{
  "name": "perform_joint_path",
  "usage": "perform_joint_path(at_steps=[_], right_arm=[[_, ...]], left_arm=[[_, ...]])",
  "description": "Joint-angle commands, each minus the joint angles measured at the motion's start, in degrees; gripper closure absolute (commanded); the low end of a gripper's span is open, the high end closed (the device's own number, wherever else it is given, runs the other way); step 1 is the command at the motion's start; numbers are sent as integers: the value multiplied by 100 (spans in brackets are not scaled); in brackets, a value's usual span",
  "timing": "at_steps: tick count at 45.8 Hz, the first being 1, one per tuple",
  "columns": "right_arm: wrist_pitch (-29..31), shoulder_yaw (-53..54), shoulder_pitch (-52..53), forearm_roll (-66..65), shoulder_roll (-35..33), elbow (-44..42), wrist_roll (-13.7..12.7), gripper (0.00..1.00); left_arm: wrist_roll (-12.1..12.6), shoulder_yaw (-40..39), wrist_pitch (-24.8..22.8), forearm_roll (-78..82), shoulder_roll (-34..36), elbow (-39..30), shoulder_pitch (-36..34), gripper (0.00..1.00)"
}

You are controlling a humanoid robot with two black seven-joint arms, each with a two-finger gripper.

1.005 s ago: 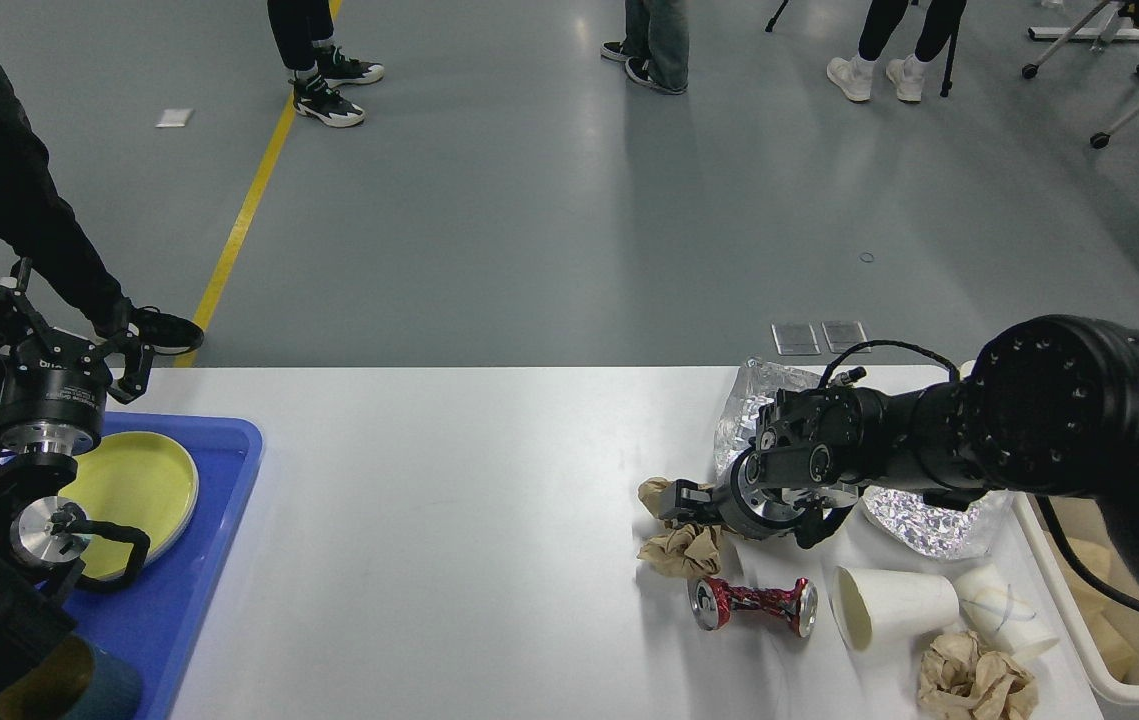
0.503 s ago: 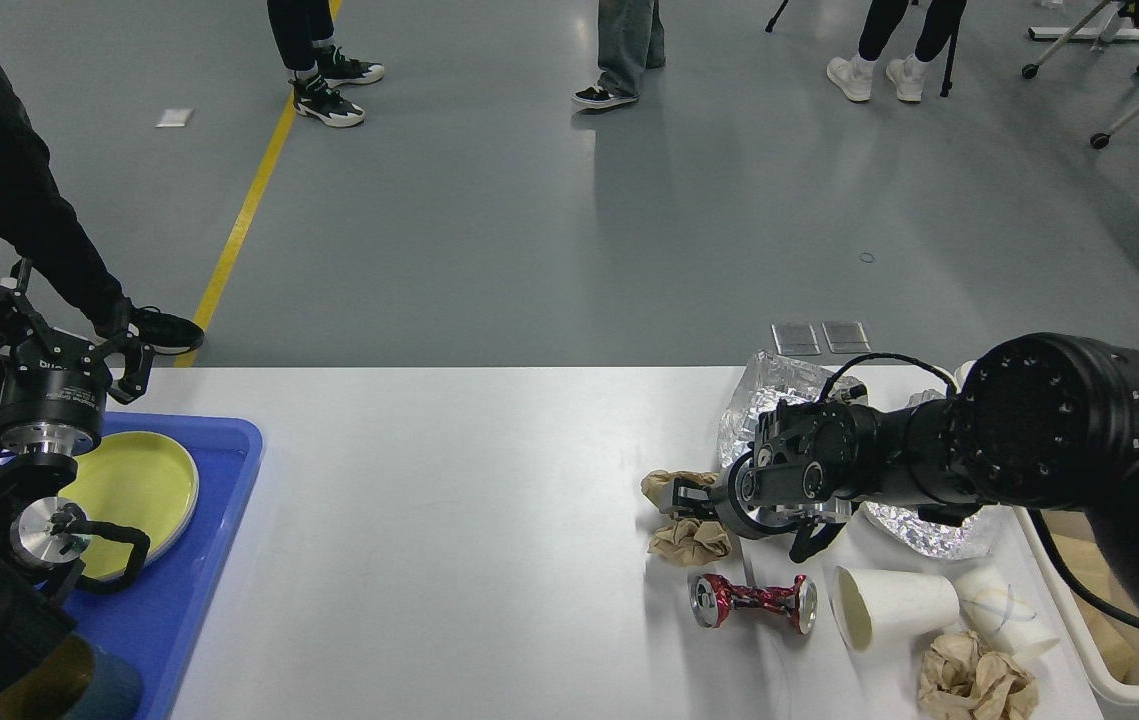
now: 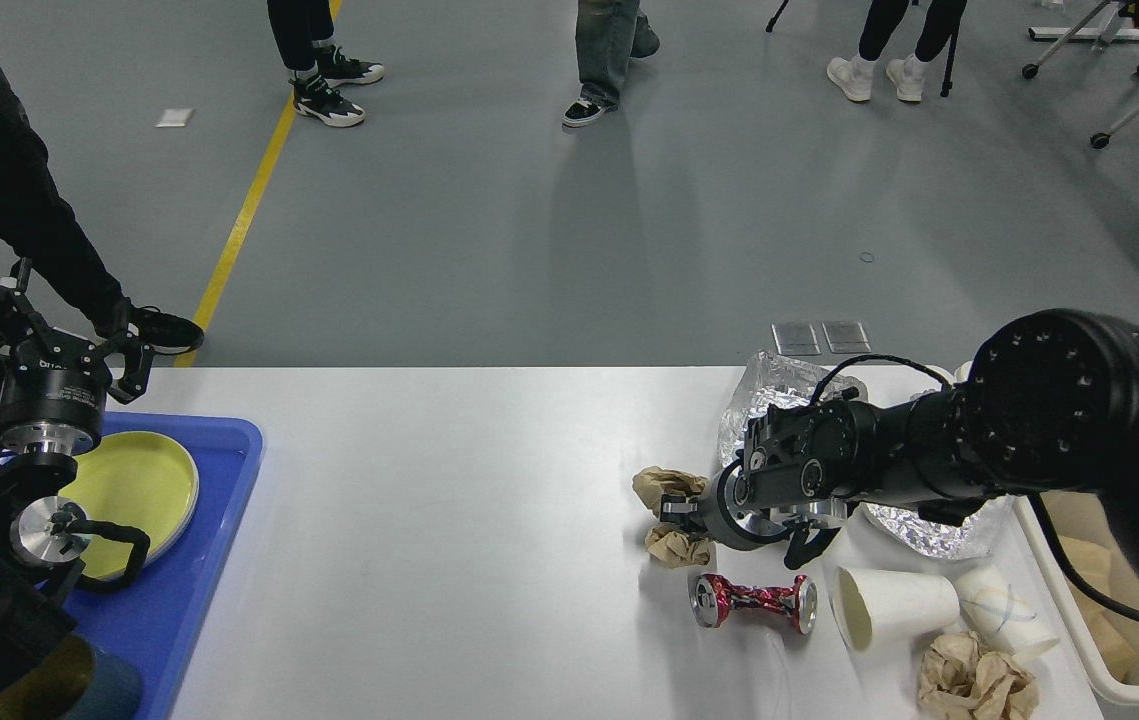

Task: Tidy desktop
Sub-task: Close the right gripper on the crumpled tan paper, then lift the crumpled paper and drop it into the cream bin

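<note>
**Right gripper pinching crumpled brown paper on the desktop**

Right gripper (image 3: 681,517) reaches leftward across the right half of the desktop (image 3: 449,520), its 2 fingers closed into a wad of crumpled brown paper (image 3: 671,515). The wad bulges above and below the fingers and rests on the white surface. The black right arm (image 3: 979,450) comes in from the right edge and crosses over a sheet of crinkled silver foil (image 3: 779,390), which lies near the desktop's far edge.

Just in front of the gripper lies a crushed red can (image 3: 751,604) on its side, its silver ends pointing left and right. To the right of the can a white paper cup (image 3: 894,603) is tipped over with its mouth facing left, and a 2nd white cup (image 3: 1004,610), dented, lies beside it. Another wad of brown paper (image 3: 974,678) sits at the near right edge. A beige bin (image 3: 1089,640) stands off the right end of the desktop.

Left gripper (image 3: 59,345) hovers above the far left corner, its fingers spread apart and holding nothing. Below it a blue tray (image 3: 219,560) covers the desktop's left end and carries a yellow plate (image 3: 139,485).

The desktop spans the lower half of the view, bare through its middle.
</note>
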Motion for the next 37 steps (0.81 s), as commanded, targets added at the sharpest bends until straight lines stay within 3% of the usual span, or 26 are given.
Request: perform_joint_path(at_steps=[1, 13, 29, 37], right_arm=[[42, 275, 519, 1, -287, 483, 0, 96], [305, 768, 2223, 1, -1270, 1678, 9, 91], [1439, 918, 4079, 10, -3046, 1714, 9, 90], [1326, 760, 3966, -16, -3503, 1521, 0, 91]], left_arm=[[0, 5, -2, 1, 0, 0, 0, 4], [0, 5, -2, 1, 0, 0, 9, 4], [0, 5, -2, 1, 0, 0, 0, 4], [0, -3, -2, 1, 0, 0, 0, 4]])
